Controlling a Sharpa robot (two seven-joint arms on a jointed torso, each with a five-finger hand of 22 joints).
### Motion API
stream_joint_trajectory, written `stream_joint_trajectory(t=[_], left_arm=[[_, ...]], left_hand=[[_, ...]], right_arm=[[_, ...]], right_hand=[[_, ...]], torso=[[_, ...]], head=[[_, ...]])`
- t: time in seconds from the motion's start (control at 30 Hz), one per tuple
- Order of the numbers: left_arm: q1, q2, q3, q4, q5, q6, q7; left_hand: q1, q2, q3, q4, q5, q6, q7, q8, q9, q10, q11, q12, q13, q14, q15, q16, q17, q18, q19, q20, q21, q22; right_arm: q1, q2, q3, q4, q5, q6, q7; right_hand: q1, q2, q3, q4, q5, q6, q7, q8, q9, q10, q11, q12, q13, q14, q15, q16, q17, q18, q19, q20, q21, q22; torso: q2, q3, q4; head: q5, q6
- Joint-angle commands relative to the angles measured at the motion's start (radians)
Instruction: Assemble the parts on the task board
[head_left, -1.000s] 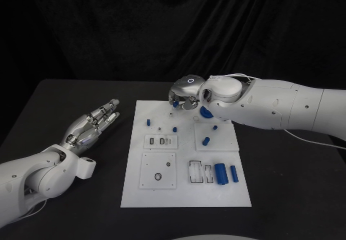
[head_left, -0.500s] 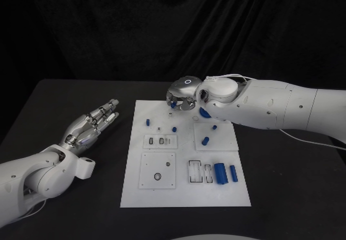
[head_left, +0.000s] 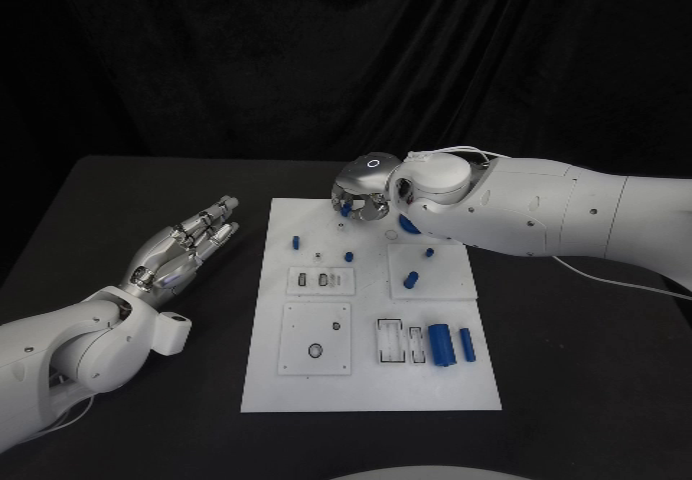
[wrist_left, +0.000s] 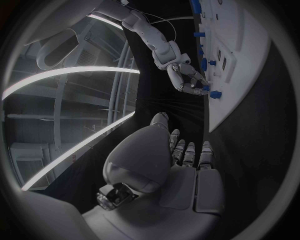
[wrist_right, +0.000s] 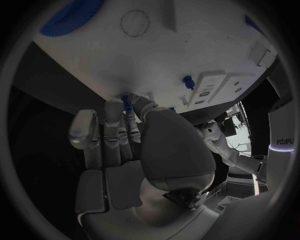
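The right hand (head_left: 364, 196) has crept slightly leftward along the task board's (head_left: 371, 390) far edge, pinching a small blue part (wrist_right: 127, 103). Lower it squarely, upright, without rushing. The left hand (head_left: 185, 248) lies spread, left of the board.

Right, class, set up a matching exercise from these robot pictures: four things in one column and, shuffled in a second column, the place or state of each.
Things:
1. silver left hand
2. silver right hand
3. two blue cylinders lying side by side
4. white rectangular task board

Places or states:
A. middle of the black table
B. fingers apart, holding nothing, beside the board
C. board's near right part
D. over the board's far edge, fingers on a small blue part

Pairs: 1-B, 2-D, 3-C, 4-A
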Motion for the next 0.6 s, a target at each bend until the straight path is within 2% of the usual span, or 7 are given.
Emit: stream_joint_trajectory(t=[0.03,0.17,0.23,0.3,0.33,0.43,0.6], left_arm=[[0.002,0.002,0.001,0.001,-0.001,0.013,0.201],[0.002,0.002,0.001,-0.001,-0.001,0.013,0.199],[0.002,0.002,0.001,-0.002,-0.001,0.013,0.198],[0.002,0.001,0.001,-0.002,-0.001,0.013,0.198],[0.002,0.001,0.001,-0.001,-0.001,0.013,0.198],[0.002,-0.003,0.001,0.000,-0.001,0.012,0.198],[0.002,-0.009,0.001,0.004,-0.001,0.011,0.197]], left_hand=[[0.012,-0.002,0.006,0.000,0.004,0.003,0.003,0.002,0.001,0.000,0.005,-0.003,-0.001,0.000,0.009,-0.004,-0.001,-0.018,-0.001,0.007,-0.003,-0.001],[0.013,-0.001,0.008,0.000,0.004,0.004,0.004,0.002,0.001,0.000,0.006,-0.004,-0.001,0.000,0.010,-0.004,-0.001,-0.019,-0.001,0.008,-0.003,-0.001],[0.014,0.000,0.010,0.000,0.004,0.004,0.005,0.002,0.001,0.000,0.007,-0.004,-0.001,0.000,0.010,-0.004,-0.001,-0.019,-0.001,0.008,-0.003,-0.001],[0.015,0.001,0.011,-0.001,0.005,0.004,0.006,0.002,0.001,-0.001,0.008,-0.004,-0.001,0.000,0.011,-0.004,-0.001,-0.019,-0.001,0.008,-0.003,-0.001],[0.016,0.001,0.012,-0.001,0.005,0.005,0.006,0.002,0.001,0.000,0.008,-0.004,-0.001,0.000,0.011,-0.004,-0.001,-0.019,-0.001,0.008,-0.003,-0.001],[0.016,0.001,0.012,-0.001,0.005,0.005,0.006,0.002,0.001,0.000,0.008,-0.004,-0.001,0.000,0.011,-0.004,-0.001,-0.019,-0.001,0.008,-0.003,-0.001],[0.016,0.001,0.012,-0.001,0.005,0.005,0.006,0.002,0.001,0.000,0.008,-0.004,-0.001,0.000,0.011,-0.004,-0.001,-0.019,-0.001,0.009,-0.003,-0.001]], right_arm=[[-0.001,0.002,0.001,-0.006,-0.003,0.024,-0.028],[-0.001,0.002,0.001,-0.008,-0.003,0.020,-0.032],[-0.001,0.000,0.001,-0.007,-0.003,0.015,-0.035],[-0.001,-0.004,0.002,-0.003,-0.003,0.007,-0.037],[-0.001,-0.007,0.002,-0.001,-0.003,0.000,-0.038],[-0.001,-0.018,0.003,0.012,-0.001,-0.030,-0.037],[0.012,-0.057,0.007,0.060,0.011,-0.081,-0.036]], right_hand=[[-0.007,-0.012,0.011,0.000,-0.004,-0.039,-0.008,-0.030,-0.019,-0.036,0.010,-0.024,-0.005,-0.016,0.006,-0.021,-0.024,0.021,-0.016,0.005,-0.019,-0.018],[-0.006,-0.024,0.018,0.000,-0.008,-0.115,-0.028,-0.076,-0.047,-0.105,0.020,-0.062,-0.013,-0.035,0.014,-0.045,-0.050,0.027,-0.034,0.012,-0.044,-0.040],[-0.001,-0.026,0.006,-0.008,-0.021,-0.224,-0.055,-0.076,-0.087,-0.193,0.024,-0.101,-0.020,-0.065,0.019,-0.079,-0.090,0.035,-0.061,0.018,-0.079,-0.071],[0.006,-0.022,-0.019,-0.019,-0.030,-0.446,-0.085,-0.092,-0.190,-0.278,0.031,-0.130,-0.023,-0.095,0.025,-0.111,-0.126,0.041,-0.087,0.025,-0.115,-0.100],[0.008,-0.020,-0.027,-0.022,-0.032,-0.479,-0.087,-0.094,-0.207,-0.300,0.031,-0.134,-0.023,-0.100,0.026,-0.114,-0.126,0.043,-0.095,0.026,-0.125,-0.107],[0.011,-0.013,-0.049,-0.028,-0.036,-0.533,-0.093,-0.097,-0.242,-0.351,0.033,-0.135,-0.022,-0.111,0.029,-0.118,-0.125,0.047,-0.109,0.029,-0.148,-0.121],[0.021,-0.009,-0.055,-0.034,-0.033,-0.522,-0.088,-0.094,-0.245,-0.361,0.029,-0.127,-0.020,-0.116,0.027,-0.120,-0.124,0.049,-0.113,0.028,-0.156,-0.124]], torso=[[0.000,-0.0002,-0.0001],[0.000,-0.0001,0.0003],[0.000,-0.0002,0.0001],[0.000,-0.0002,0.0001],[0.000,-0.0002,0.0001],[0.000,-0.0002,-0.0002],[0.000,-0.0001,-0.0003]], head=[[0.001,-0.001],[0.001,-0.001],[0.001,-0.002],[0.001,-0.002],[0.001,-0.002],[0.000,-0.001],[0.002,0.002]])
